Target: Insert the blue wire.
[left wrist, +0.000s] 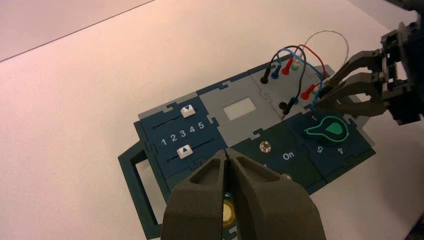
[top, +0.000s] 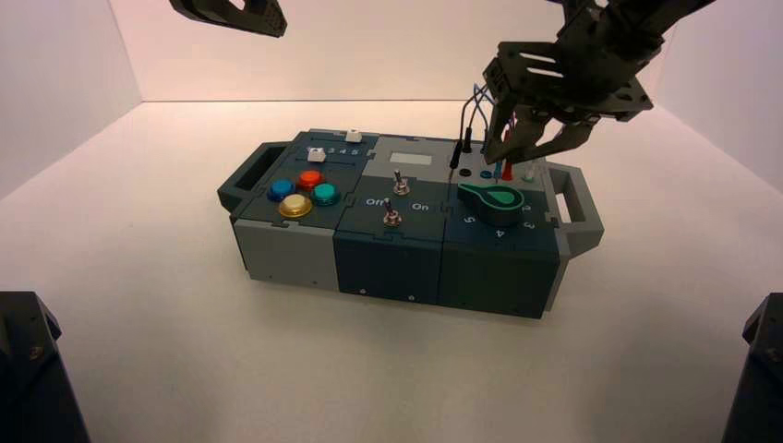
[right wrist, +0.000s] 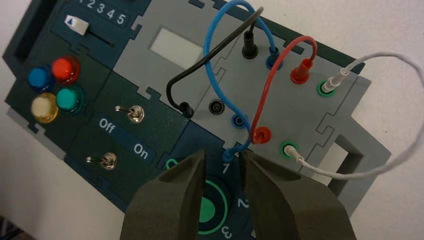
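Blue wire [right wrist: 214, 82] — right gripper [right wrist: 222, 159] wide open beside it

Red wire [right wrist: 268, 82] arched close beside the blue wire's [right wrist: 213, 76] loose plug.

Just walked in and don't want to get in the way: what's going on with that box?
The robot's right gripper hovers open over the box's socket panel, by the loose lower plug of the blue wire. The wire's other end sits in the far blue socket; the near blue socket is unfilled. The left gripper waits off to the left.
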Tool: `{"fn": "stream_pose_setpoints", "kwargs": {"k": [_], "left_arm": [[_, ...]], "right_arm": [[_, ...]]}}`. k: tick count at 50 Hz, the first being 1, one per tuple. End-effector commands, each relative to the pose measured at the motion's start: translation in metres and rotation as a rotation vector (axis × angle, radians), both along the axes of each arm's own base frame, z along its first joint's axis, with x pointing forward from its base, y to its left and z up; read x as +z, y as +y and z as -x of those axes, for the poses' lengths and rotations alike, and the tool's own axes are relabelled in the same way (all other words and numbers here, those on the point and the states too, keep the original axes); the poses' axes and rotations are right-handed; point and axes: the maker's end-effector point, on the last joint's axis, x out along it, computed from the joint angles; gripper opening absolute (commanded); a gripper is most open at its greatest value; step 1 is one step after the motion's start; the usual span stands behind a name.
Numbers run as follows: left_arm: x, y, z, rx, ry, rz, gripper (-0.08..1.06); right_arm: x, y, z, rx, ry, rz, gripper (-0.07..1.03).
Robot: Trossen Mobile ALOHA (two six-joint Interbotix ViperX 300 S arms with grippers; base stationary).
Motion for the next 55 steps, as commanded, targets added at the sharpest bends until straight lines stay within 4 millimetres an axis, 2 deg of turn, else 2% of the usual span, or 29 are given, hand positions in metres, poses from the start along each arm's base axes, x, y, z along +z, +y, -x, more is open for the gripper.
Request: {"fn": "stream_pose_setpoints", "kwargs": {"k": [1,22,28,38,42,46,48,55], "left_arm": [[0.009,-0.003,-0.003,-0.001,-0.022,0.021,-0.03],[0.01,-0.003,-0.002,-0.001,-0.024,0.022,-0.03],[0.011,-0.003,-0.003,-0.002,-0.027,0.023,-0.03],[0.012,-0.003,-0.004,0.001,-0.031,0.023,-0.03],[0.012,-0.002,-0.005,0.006,-0.031,0.023,-0.03],[0.012,-0.001,-0.005,0.008,-0.033,0.023,-0.03],[0.012,-0.001,-0.006,0.009,-0.032,0.024,-0.03],[0.013,-0.001,-0.006,0.009,-0.035,0.023,-0.03]], "right_arm": [[0.008,0.007,-0.011,0.002,-0.032,-0.014,0.37],[0.005,0.006,-0.015,-0.009,-0.033,-0.011,0.34],[0.003,0.006,-0.016,-0.009,-0.024,-0.006,0.24],[-0.001,0.007,-0.016,-0.007,-0.003,0.003,0.23],[-0.002,0.007,-0.016,-0.006,0.001,0.004,0.18],[-0.002,0.007,-0.017,-0.005,0.003,0.007,0.02],[-0.002,0.007,-0.017,-0.002,0.002,0.008,-0.02],[-0.001,0.006,-0.019,-0.006,-0.003,0.01,-0.02]]}}
